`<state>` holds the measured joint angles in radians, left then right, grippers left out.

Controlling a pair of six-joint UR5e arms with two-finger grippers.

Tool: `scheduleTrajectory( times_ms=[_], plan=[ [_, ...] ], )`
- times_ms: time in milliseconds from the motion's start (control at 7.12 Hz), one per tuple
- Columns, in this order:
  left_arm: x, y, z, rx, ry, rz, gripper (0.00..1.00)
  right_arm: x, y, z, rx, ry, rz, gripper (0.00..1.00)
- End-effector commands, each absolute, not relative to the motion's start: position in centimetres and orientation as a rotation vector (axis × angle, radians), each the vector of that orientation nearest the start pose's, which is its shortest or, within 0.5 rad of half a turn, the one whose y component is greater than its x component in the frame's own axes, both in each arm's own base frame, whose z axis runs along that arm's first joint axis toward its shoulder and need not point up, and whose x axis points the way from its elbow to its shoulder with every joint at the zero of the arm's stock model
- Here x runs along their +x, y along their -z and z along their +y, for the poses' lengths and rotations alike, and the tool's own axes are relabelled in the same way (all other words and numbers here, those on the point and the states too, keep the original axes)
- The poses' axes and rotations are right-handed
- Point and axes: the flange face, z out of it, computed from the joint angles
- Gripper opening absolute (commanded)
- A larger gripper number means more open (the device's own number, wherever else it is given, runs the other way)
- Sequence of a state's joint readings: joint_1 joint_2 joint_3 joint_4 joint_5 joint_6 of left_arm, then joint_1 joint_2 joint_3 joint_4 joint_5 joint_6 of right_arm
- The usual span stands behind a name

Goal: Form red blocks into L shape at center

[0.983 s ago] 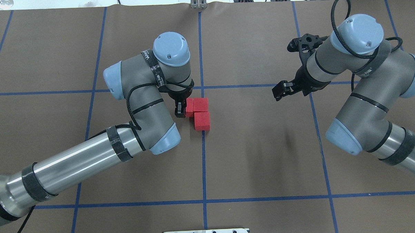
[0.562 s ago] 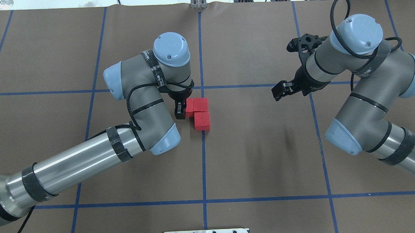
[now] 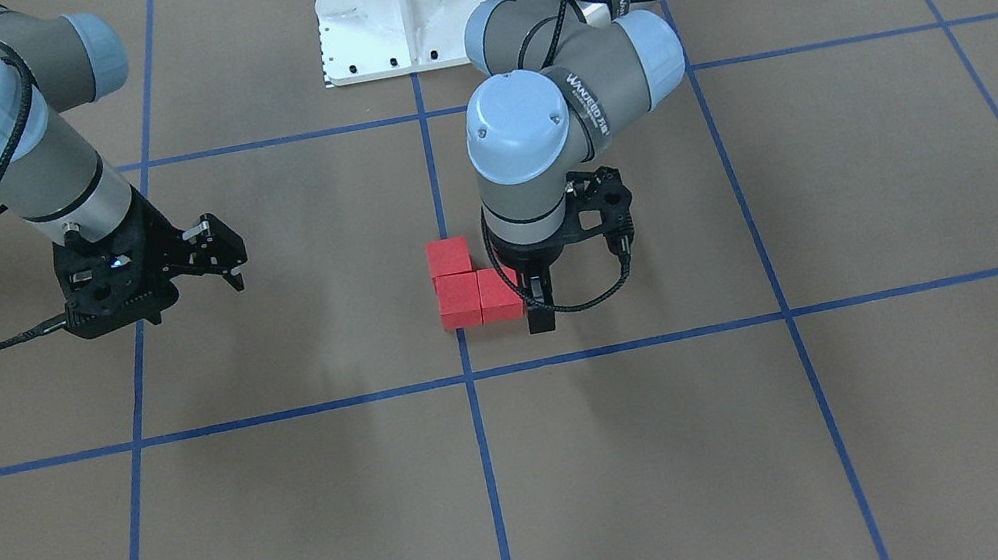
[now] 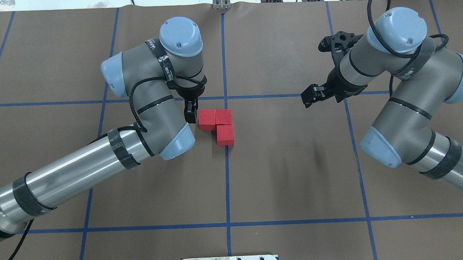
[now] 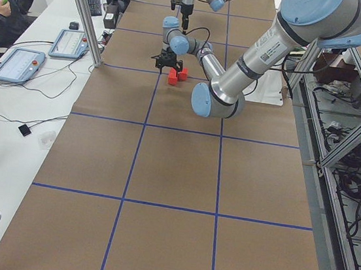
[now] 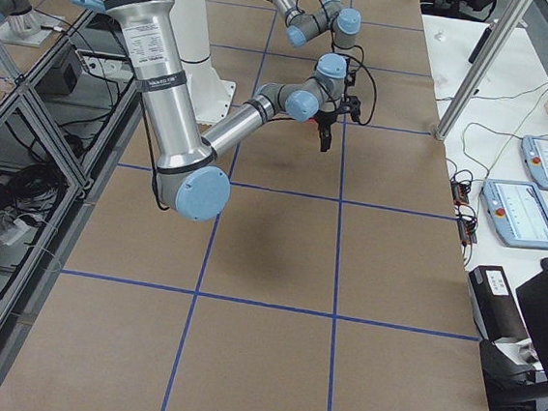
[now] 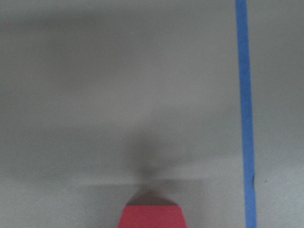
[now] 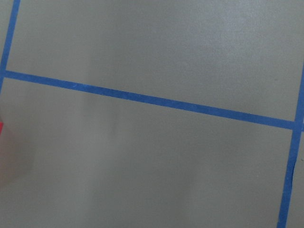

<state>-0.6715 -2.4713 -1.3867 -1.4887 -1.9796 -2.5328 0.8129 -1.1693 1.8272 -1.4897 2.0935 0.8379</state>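
In the front-facing view you see the three red blocks (image 3: 466,283) just left of centre, touching in an L: one above, two side by side below it. They sit by the vertical blue line (image 3: 487,485), a little above the horizontal one. The left hand (image 3: 538,306) hangs at the right end of the L, with one dark finger (image 3: 542,316) just beside the lower right block; you cannot tell its state here. The right hand (image 3: 228,254) hovers at left, well apart from the blocks, its fingers spread and holding nothing. The white base plate (image 3: 399,8) sits at the top.

From overhead, the blocks (image 4: 217,124) lie mid-frame, two in a row and one below the right-hand one, against the middle line just under the crossing on the brown desk (image 4: 294,174). The left hand (image 4: 190,110) points down just left of the row; you cannot tell whether it touches or whether it is closed. The right hand (image 4: 311,96) is at upper right, fingers apart, empty.

In the left side view the blocks (image 5: 177,76) are small, far up the frame.

In the left wrist view one block (image 7: 151,216) shows at the bottom edge, blurred.

In the right wrist view you see only tape lines and a red blur (image 8: 1,142) at the left edge.
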Motion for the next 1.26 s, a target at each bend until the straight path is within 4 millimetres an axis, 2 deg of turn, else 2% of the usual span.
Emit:
scheduleTrajectory(
  times_ms=[0, 140, 281, 421, 562, 843, 983, 1124],
  plan=[
    [46.9, -17.4, -55.1, -0.419, 1.261, 0.639, 1.0, -31.4, -31.5, -52.5, 0.134, 0.062, -0.87, 0.99],
    [43.7, -19.8, -54.5, -0.347, 1.126, 0.671, 1.0, -28.3, -32.9, -54.4, 0.145, 0.064, -0.856, 0.99],
    [40.4, -22.4, -52.7, -0.263, 0.933, 0.703, 1.0, -26.0, -35.0, -55.2, 0.146, 0.087, -0.815, 0.99],
    [36.5, -24.6, -51.3, -0.16, 0.719, 0.731, 1.0, -22.5, -37.4, -56.4, 0.157, 0.089, -0.783, 0.99],
    [33.0, -27.2, -50.5, -0.073, 0.534, 0.723, 1.0, -18.6, -40.8, -56.5, 0.174, 0.122, -0.748, 0.99],
    [24.5, -32.5, -51.8, 0.035, 0.277, 0.686, 1.0, -10.1, -47.5, -57.3, 0.143, 0.147, -0.772, 0.99],
    [20.2, -35.4, -52.7, 0.06, 0.118, 0.686, 1.0, -6.6, -51.4, -57.2, 0.127, 0.15, -0.769, 0.99],
    [15.6, -38.7, -53.0, 0.088, -0.003, 0.672, 1.0, -3.0, -53.6, -57.3, 0.131, 0.131, -0.756, 0.99]
  ],
)
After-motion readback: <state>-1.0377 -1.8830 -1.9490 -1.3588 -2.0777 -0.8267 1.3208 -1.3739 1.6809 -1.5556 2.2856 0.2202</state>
